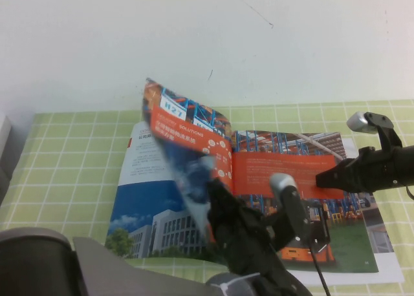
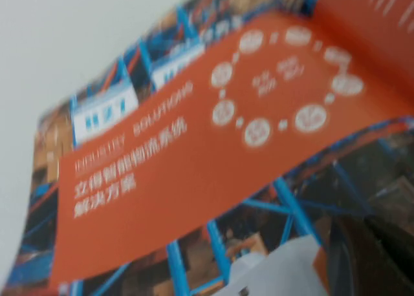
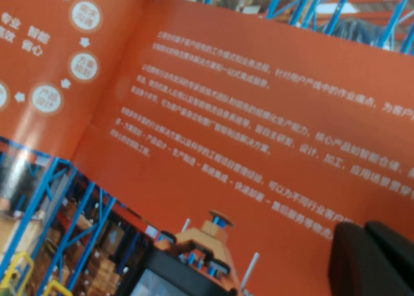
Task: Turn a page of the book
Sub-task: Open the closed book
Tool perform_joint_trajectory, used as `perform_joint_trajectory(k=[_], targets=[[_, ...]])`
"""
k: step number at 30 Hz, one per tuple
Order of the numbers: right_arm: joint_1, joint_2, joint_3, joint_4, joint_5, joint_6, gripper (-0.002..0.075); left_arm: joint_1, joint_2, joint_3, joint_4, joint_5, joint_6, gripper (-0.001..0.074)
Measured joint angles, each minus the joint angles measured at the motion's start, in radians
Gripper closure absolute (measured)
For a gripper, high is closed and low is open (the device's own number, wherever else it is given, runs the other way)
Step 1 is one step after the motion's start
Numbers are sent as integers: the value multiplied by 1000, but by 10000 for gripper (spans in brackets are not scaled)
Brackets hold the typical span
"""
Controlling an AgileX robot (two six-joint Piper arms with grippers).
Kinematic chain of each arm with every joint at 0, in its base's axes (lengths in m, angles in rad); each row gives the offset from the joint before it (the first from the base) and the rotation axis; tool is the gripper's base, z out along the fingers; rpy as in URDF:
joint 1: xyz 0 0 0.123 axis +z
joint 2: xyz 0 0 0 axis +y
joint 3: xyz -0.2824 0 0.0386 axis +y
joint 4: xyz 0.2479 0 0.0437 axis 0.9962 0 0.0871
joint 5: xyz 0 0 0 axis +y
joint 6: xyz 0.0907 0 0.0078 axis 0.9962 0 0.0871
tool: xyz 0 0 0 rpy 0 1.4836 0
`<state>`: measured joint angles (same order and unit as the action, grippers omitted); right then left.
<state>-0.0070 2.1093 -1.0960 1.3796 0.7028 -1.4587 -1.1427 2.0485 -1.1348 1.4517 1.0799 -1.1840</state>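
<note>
The left gripper (image 1: 208, 173), mid-frame, pinches the lifted page (image 1: 187, 131). The right gripper (image 1: 321, 179), fingers together, presses the book (image 1: 349, 244) at right.

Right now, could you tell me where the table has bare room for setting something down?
Free: the checked cloth left of the book, and the strip behind it by the wall. Crowded: the left claw lifting the page, the shut right claw over the right-hand page.
</note>
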Motion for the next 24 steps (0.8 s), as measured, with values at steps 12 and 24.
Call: perform_joint_trajectory(k=[12, 24], targets=[[0, 0, 0, 0, 0, 11, 728, 30, -42, 0, -280, -11, -104, 738], [0, 0, -2, -7, 9, 12, 728, 117, -42, 0, -383, -239, -104, 738]])
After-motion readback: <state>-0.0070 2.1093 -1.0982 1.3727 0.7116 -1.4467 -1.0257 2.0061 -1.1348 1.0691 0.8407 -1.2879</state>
